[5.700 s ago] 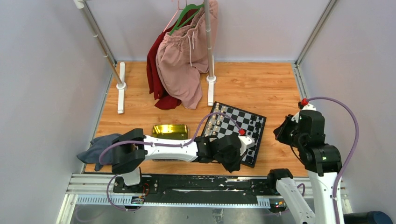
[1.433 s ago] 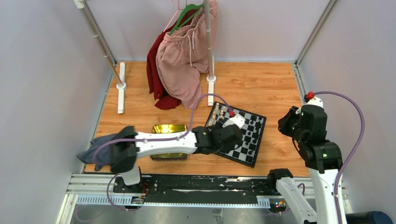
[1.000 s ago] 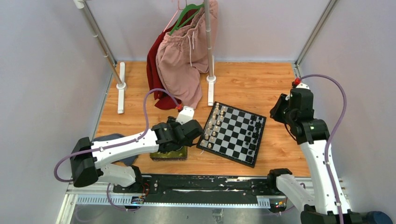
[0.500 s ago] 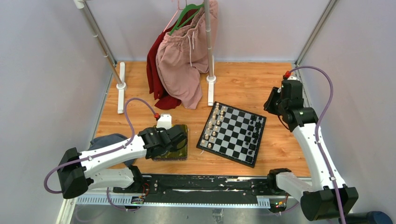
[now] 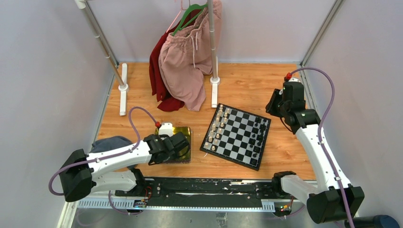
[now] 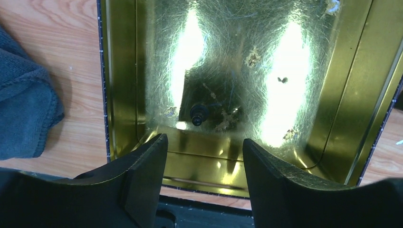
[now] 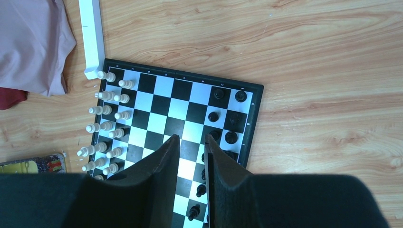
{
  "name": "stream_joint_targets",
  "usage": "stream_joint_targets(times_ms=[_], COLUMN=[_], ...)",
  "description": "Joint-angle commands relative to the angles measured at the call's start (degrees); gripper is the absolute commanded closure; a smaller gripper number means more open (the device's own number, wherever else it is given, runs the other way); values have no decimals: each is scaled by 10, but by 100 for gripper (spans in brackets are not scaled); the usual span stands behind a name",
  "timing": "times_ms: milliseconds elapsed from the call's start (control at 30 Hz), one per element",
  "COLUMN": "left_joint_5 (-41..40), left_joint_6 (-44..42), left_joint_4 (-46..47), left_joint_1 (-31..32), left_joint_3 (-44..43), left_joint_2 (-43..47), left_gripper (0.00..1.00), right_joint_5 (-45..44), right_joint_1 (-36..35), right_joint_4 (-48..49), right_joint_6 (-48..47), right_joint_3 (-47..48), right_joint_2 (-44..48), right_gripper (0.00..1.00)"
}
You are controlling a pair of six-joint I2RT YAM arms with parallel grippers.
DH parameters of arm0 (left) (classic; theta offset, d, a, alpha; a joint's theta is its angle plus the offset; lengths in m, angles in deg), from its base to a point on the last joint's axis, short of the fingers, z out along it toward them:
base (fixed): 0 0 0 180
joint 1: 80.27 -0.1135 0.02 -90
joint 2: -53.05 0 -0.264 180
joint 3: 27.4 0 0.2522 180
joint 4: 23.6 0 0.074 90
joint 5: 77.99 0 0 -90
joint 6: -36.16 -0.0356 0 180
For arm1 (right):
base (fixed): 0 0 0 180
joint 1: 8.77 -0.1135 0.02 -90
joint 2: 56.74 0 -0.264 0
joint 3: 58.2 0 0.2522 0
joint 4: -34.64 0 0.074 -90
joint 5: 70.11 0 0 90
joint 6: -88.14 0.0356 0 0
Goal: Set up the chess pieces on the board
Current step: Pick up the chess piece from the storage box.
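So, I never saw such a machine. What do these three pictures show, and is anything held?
It is two robot arms bolted to a table. The wide picture looks down from above; the other two come from cameras on each wrist. On the table lie a chessboard, with pale pieces along one side and black pieces along the other, and a shiny gold tray with one black piece inside. The left gripper hangs open over that tray. The right gripper is above the chessboard, jaws nearly closed. Neither holds anything.

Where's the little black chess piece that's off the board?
In the left wrist view, the black piece sits inside the gold tray, just ahead of the left tool, left of the board.
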Motion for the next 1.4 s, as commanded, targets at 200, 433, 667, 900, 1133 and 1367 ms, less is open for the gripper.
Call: stream_joint_targets(times_ms=[200,433,667,900,1133,1367], left_joint_5=[-7,-9,-4,0,1,-9], left_joint_6=[3,-13,-27,-25,-29,-78], left_joint_4=[77,95,103,99,89,71], left_joint_1=[-41,-61,-70,-73,-73,-73], left_joint_3=[43,44,43,50,46,1], left_joint_2=[-8,-18,-26,-20,-10,-13], left_gripper=[41,52,63,84,100,100], right_joint_5=[-1,-2,-3,-6,-12,-13], right_joint_1=[-16,-18,-22,-25,-30,-32], right_joint_4=[7,7,9,11,11,10], right_joint_6=[-3,-3,1,4,5,5], right_joint_3=[-15,-19,-22,-25,-22,-21], right_joint_2=[3,4,4,3,1,4], right_gripper=[70,70,70,70,71,71])
